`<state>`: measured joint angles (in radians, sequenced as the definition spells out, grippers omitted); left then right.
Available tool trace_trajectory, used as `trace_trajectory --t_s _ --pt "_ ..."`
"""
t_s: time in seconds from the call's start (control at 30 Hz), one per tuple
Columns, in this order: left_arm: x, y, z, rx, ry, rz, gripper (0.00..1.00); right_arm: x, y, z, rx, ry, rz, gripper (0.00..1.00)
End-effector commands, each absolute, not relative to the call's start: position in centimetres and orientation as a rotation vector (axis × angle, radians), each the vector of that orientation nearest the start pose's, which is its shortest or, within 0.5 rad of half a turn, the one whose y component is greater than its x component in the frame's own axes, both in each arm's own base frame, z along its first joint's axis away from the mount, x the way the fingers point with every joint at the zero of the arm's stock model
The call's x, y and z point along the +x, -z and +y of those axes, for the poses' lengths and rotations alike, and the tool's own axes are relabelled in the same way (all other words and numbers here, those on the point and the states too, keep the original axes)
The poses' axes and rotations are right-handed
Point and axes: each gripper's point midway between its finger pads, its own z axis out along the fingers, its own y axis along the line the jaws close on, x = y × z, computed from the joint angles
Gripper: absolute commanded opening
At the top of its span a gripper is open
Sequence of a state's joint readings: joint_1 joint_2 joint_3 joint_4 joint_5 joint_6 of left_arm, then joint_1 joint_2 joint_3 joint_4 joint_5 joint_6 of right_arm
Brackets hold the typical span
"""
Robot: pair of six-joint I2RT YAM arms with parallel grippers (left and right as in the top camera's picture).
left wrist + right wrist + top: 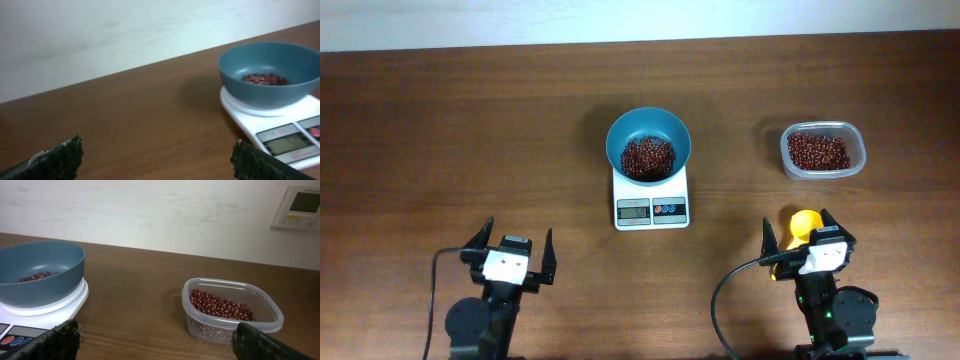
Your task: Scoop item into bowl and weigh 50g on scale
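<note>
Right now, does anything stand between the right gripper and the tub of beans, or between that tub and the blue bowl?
Nothing visible does. Only bare table shows from the open right gripper to the clear tub, and from there to the bowl on the scale. The yellow scoop lies right by the gripper.

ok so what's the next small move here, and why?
Probably draw the left end effector back to rest while the right stays still, the yellow scoop lying between its open fingers. Neither it nor the left end effector holds anything. The bowl on the scale has some beans, the tub holds more. The display is unreadable here, so whether more is needed I can't tell.
</note>
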<state>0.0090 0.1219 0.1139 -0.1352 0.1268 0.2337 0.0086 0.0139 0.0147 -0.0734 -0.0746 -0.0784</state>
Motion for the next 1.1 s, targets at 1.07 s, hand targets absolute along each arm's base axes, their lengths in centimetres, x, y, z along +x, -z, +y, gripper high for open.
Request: trace_trajectory --t_s 1.07 --pt "24.5 -15.6 2.1 0.082 -0.218 1.652 0.99 24.6 -15.7 1.6 -0.126 -0.011 1.64 0.99"
